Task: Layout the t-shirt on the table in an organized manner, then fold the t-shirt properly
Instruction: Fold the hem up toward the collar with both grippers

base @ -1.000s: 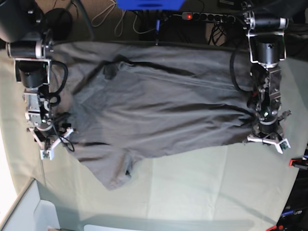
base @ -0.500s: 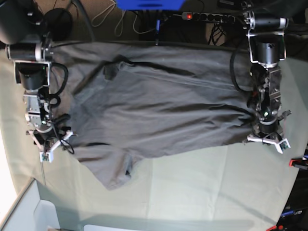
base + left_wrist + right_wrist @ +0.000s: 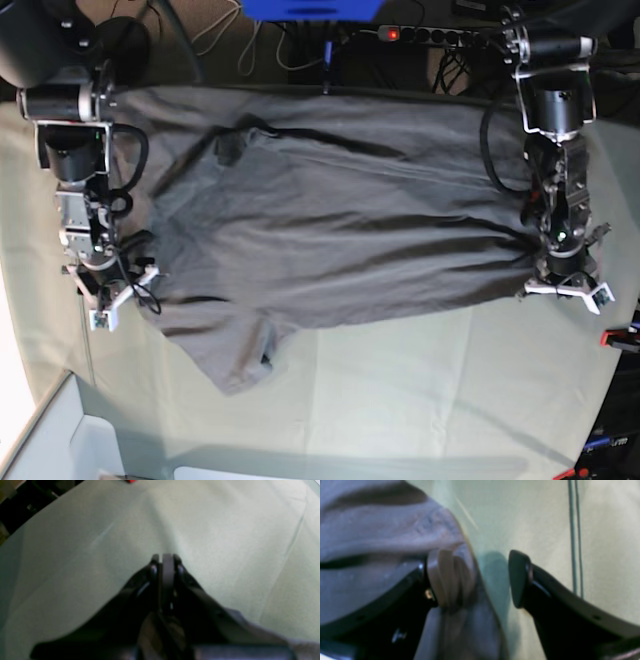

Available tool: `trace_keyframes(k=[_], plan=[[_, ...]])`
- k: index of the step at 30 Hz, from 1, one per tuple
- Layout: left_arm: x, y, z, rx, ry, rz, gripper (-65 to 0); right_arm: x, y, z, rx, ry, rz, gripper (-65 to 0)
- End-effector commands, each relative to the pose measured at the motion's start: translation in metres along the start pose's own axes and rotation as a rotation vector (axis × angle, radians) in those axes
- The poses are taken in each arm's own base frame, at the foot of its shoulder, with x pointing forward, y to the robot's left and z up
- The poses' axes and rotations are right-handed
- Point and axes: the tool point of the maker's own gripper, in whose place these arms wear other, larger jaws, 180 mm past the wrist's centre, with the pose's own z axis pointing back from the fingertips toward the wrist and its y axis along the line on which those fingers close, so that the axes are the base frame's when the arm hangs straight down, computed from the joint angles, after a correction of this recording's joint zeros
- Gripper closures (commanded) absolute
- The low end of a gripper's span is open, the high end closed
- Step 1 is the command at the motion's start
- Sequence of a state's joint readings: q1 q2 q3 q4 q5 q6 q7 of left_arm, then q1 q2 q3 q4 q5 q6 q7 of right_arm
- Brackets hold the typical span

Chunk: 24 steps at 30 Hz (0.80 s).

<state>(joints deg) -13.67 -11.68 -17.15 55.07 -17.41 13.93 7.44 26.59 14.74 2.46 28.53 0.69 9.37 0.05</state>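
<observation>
The left fingers [image 3: 570,292] stay clenched on the t-shirt [image 3: 330,230] hem. The right fingers [image 3: 492,580], spread astride its edge, should clench before stretching it flat over the table [image 3: 420,400].

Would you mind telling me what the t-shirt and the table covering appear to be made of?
The t-shirt looks like soft, matte knit fabric, probably cotton jersey: it drapes in loose folds and shows no shine. The table seems covered with a thin, pale green woven cloth, matte too; sharp straight creases run across it, which suggests a lightweight sheet. What lies beneath the cloth cannot be seen.
</observation>
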Motion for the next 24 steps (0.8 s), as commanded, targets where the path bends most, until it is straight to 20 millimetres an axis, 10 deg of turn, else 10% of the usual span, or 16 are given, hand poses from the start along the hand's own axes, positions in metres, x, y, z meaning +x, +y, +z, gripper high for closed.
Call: trace_keyframes(k=[1, 18, 24], plan=[[0.026, -0.003, -0.003, -0.004, -0.069, 0.002, 0.0, 0.027, -0.007, -0.002, -0.016, -0.061, 0.004, -35.9], [0.024, -0.003, -0.003, -0.004, -0.067, 0.002, 0.0, 0.02, 0.028, -0.005, 0.036, -0.044, -0.017, -35.1], [0.024, -0.003, -0.003, -0.006, -0.067, 0.002, 0.0, 0.01, 0.027, -0.003, 0.035, -0.03, -0.015, -9.2]])
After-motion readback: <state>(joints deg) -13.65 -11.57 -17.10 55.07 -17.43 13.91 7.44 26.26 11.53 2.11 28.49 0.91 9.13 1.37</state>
